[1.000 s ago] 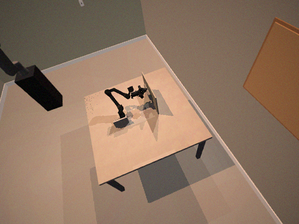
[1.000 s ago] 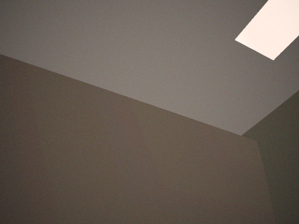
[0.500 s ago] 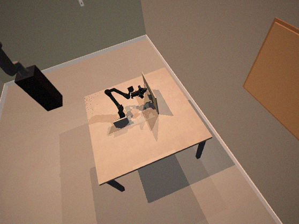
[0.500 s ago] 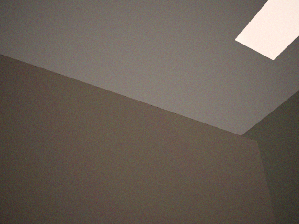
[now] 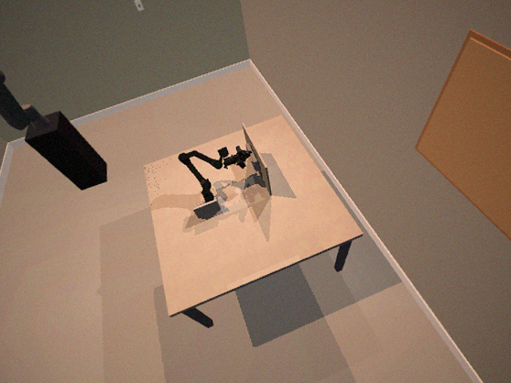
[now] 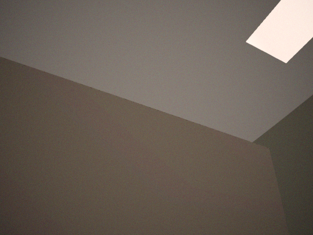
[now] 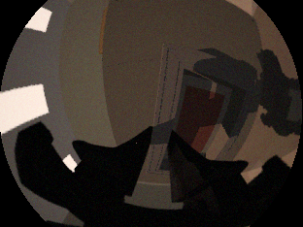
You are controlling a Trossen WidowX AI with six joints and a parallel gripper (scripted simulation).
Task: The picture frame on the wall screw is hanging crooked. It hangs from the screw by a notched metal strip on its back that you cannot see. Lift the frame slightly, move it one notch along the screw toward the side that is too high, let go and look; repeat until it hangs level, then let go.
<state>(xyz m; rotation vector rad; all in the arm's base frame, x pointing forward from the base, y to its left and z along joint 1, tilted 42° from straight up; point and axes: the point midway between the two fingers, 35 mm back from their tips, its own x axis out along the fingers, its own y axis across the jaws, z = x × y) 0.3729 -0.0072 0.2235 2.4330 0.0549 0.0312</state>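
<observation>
The picture frame (image 7: 170, 84) shows in the wrist view, with a grey border around a dark red picture. My gripper (image 7: 162, 130) (image 5: 248, 153) is shut on its near side bar, low in the wrist view. In the top view the arm reaches to the upright panel (image 5: 250, 144), seen nearly edge-on, with the gripper close to its face. The frame is too small and dark there to judge its tilt. It looks slanted in the wrist view, but the lens bends lines, so I cannot tell how level it is. The screw and notched strip are hidden.
The arm's base stands on the table (image 5: 234, 260), left of the panel. Dark shadows of the arm fall across the frame's right part. A large orange board (image 5: 483, 141) is at the right of the top view. The exterior view shows only walls, ceiling and a bright light (image 6: 283, 32).
</observation>
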